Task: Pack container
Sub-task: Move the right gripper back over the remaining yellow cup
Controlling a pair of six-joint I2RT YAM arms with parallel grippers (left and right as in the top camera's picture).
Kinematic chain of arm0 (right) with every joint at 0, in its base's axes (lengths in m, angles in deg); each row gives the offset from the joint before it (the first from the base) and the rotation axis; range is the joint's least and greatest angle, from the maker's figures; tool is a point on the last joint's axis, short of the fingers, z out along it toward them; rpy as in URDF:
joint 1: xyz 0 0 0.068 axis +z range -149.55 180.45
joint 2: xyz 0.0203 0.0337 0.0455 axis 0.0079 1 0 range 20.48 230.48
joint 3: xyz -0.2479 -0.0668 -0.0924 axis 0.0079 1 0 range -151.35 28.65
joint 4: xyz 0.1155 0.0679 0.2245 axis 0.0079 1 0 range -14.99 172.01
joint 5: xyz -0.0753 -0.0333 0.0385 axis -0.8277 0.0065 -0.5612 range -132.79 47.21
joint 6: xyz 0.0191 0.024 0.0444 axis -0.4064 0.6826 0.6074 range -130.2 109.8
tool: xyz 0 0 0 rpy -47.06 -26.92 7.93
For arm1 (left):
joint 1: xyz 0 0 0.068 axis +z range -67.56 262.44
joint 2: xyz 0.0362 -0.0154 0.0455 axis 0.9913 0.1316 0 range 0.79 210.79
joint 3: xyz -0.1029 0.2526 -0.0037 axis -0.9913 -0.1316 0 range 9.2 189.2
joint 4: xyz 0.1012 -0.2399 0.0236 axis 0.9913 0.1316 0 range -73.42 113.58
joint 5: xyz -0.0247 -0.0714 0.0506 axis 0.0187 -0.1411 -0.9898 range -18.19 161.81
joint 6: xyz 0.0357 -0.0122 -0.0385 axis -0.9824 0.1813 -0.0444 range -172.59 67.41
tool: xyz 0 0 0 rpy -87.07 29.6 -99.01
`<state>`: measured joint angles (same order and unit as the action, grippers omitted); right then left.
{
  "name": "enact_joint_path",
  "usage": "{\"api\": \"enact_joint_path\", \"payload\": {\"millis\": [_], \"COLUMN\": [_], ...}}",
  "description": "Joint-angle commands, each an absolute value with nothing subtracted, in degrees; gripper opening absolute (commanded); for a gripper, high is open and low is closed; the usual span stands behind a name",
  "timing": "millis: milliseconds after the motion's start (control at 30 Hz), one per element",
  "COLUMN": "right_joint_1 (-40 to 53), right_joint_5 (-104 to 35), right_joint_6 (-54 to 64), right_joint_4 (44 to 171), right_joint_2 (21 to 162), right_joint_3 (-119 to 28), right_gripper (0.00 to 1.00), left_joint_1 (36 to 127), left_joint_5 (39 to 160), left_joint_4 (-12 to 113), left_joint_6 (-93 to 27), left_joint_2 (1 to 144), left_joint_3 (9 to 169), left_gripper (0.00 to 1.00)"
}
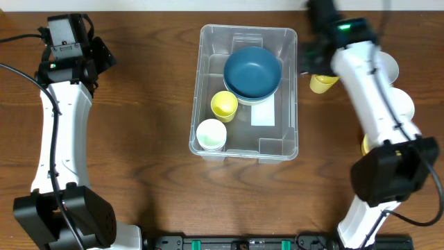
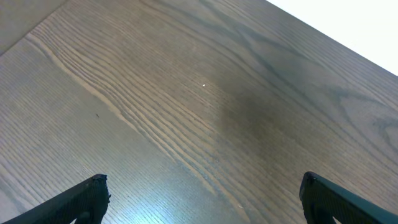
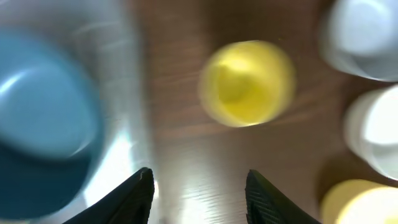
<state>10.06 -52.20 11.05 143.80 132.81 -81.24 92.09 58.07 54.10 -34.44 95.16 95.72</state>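
The right hand is moving half open and empty above the wooden bench beside the clear rectangular plastic container, the left hand spread wide.

Overhead cam top-down; wrist cams close, facing table.

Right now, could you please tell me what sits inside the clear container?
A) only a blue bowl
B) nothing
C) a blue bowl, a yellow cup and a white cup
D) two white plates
C: the overhead view shows the blue bowl, yellow cup and white cup all within the container walls.
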Motion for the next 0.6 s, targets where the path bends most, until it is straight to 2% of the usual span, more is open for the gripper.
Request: {"api": "enact_joint_path", "payload": {"millis": [0, 267, 567], "right_joint_1": [3.4, -5.9, -6.7], "right_joint_5": [-51.1, -48.6, -42.2], "right_joint_6": [11.0, 10.9, 10.5], "right_joint_4": [143.8, 142.0, 131.9], "right_joint_2": [131.6, 132.8, 134.1], "right_joint_3": [-82.0, -80.8, -73.6], "right_gripper": [0.49, 0.49, 0.49], "left_joint_1": [92.3, 92.3, 92.3], "left_joint_5": [57.4, 57.4, 57.4], "left_joint_4": [54.3, 54.3, 54.3], "left_joint_6": [-34.6, -34.6, -34.5], "left_joint_2": [94.3, 94.3, 94.3], "left_joint_3": [96.4, 96.4, 96.4], "left_gripper": [0.98, 0.98, 0.98]}}
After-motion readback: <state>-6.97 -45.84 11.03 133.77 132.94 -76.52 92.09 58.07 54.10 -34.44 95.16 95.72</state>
